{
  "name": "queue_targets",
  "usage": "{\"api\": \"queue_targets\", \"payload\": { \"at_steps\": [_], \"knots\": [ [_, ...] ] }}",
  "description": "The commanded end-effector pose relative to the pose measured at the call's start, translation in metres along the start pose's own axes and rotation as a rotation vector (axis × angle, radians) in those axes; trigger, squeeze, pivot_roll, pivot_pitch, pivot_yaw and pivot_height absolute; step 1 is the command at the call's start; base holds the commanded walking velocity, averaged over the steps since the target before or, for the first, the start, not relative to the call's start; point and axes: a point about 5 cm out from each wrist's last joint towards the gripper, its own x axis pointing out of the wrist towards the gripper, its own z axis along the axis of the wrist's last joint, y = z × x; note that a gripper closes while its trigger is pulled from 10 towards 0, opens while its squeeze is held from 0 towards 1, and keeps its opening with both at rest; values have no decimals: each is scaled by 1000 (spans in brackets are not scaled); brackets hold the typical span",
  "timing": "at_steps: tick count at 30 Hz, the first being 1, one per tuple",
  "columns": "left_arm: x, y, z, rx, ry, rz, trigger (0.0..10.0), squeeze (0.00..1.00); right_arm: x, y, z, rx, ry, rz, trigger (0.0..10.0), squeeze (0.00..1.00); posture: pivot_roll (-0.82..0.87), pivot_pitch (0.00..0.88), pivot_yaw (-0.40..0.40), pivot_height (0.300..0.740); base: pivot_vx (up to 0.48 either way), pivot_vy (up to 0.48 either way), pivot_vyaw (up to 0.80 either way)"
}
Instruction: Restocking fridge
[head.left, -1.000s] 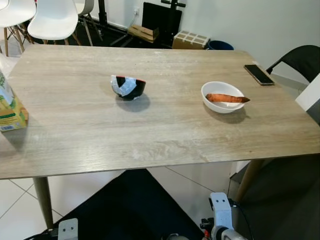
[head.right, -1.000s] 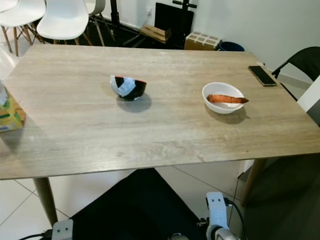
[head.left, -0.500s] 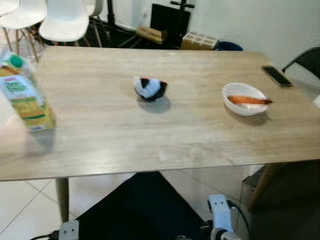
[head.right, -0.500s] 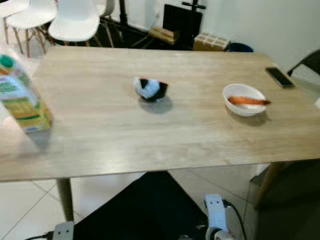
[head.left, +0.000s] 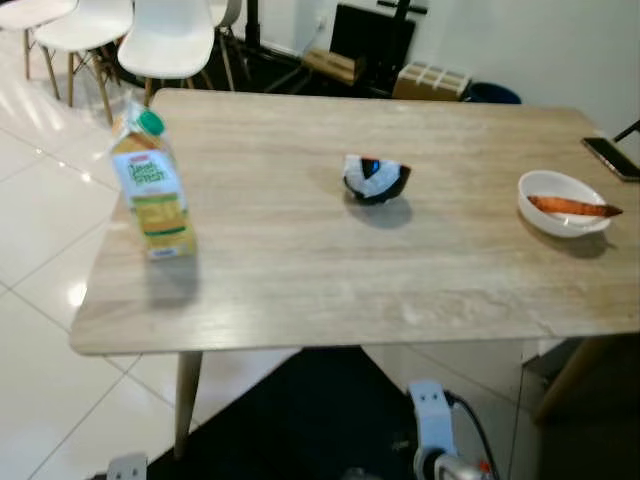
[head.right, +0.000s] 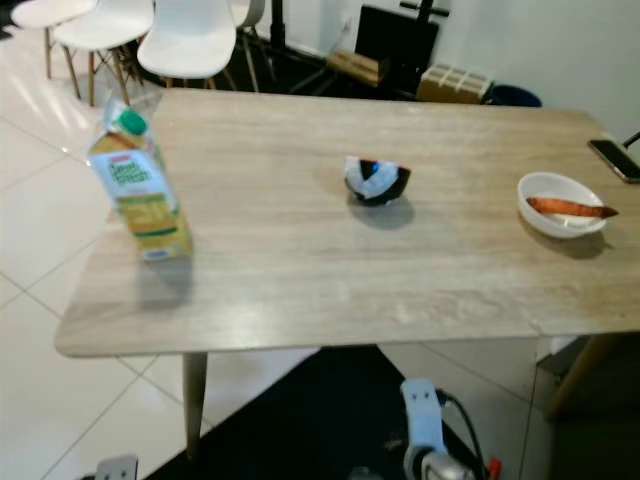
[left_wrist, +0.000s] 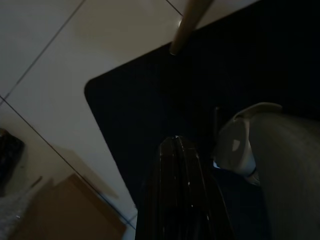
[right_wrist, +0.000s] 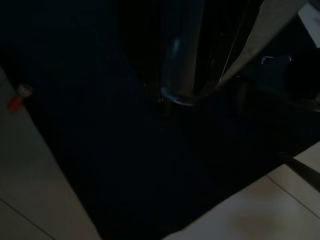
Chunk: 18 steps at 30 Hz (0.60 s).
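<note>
1. Nearest the camera, both arms hang low under the desk edge, over a dark mat (head.left: 300, 420) on the white tile floor. The left claw (left_wrist: 176, 145) has its fingers pressed together, pointing down at the mat. The right claw (right_wrist: 175, 95) sits in deep shade, and honestly I can't tell if it's spread or closed.
2. On the wooden desk (head.left: 300, 290), a juice carton (head.left: 152, 185) with a green cap stands upright near the left front corner.
3. Mid-desk there's a small black bowl (head.left: 377, 179) with a white patch on its outside.
4. Over to the right, a white bowl (head.left: 563, 203) holds an orange sweet potato (head.left: 573, 207).
5. A phone (head.left: 612, 158) lies at the far right edge.
6. White chairs (head.left: 170, 40) stand behind the desk.
</note>
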Motion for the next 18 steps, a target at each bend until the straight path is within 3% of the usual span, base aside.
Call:
{"api": "queue_targets", "payload": {
  "at_steps": [1, 4, 15, 18],
  "knots": [
    [-3, -6, -10, 9, 33, -22, 10000, 0, -3, -7, -4, 5, 8, -20, 10000, 0, -33, 133, -77, 740, 0, 289, 0],
    [-3, -6, -9, 9, 32, -23, 10000, 0, -3, -6, -3, 4, 5, -18, 10000, 0, -32, 135, -75, 740, 0, 279, 0],
    [2, -10, 0, 42, 27, -40, 10000, 0, -2, -5, -1, 9, -7, -15, 10000, 0, -29, 137, -69, 740, 0, 0, 0],
    [3, -14, 3, 37, 25, -49, 10000, 0, -2, -5, -1, 10, -9, -14, 10000, 0, -29, 137, -69, 740, 0, -480, 0]
  ]
}}
